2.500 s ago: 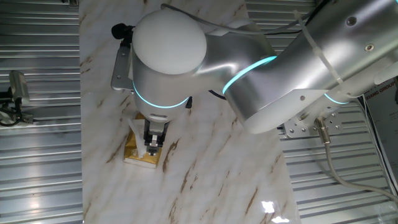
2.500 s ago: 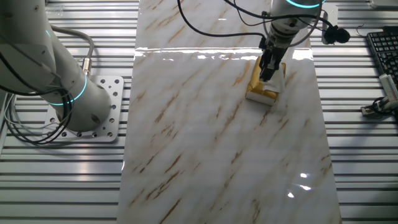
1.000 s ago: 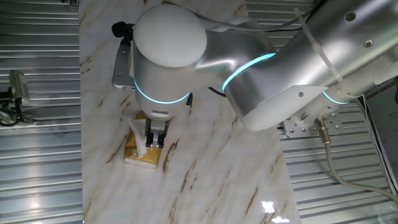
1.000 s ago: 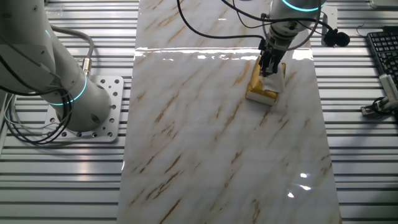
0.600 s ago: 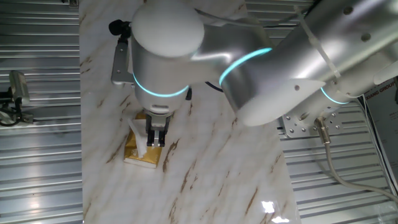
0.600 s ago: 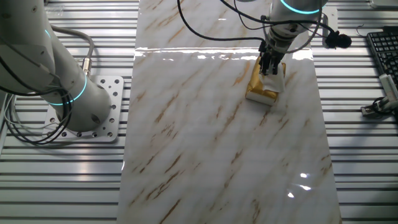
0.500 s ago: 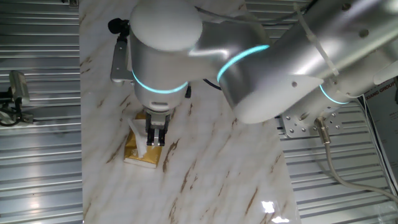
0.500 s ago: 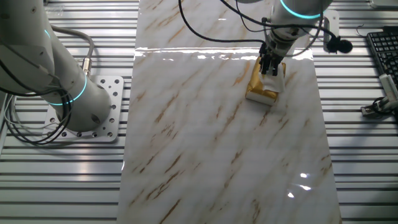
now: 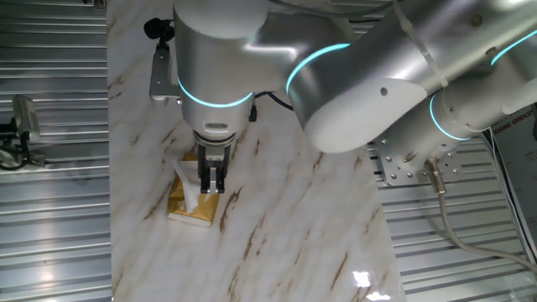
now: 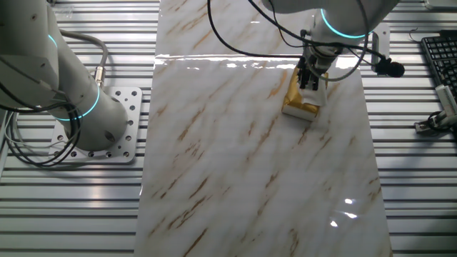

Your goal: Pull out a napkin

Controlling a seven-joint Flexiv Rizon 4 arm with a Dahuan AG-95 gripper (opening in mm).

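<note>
A flat golden-yellow tissue pack [image 9: 186,210] [image 10: 298,107] lies on the marble table. A white napkin [image 9: 186,190] [image 10: 320,88] sticks up out of the pack's top, partly drawn out. My gripper [image 9: 211,186] [image 10: 308,81] hangs straight down just above the pack, its dark fingers pressed close together on the napkin's upper edge. The lower part of the napkin is still inside the pack. The arm's big wrist hides the far end of the pack in one fixed view.
The marble-patterned tabletop [image 9: 277,235] [image 10: 243,164] is narrow, with ribbed metal flooring on both sides. The arm's base [image 10: 100,121] stands on a plate at the left. A keyboard [image 10: 439,61] lies at the right edge. A small camera [image 9: 155,29] is mounted on the wrist.
The gripper has stayed at about the same height, and the white napkin sticks up from the pack as before. The wrist has shifted slightly. The pack has stayed in place.
</note>
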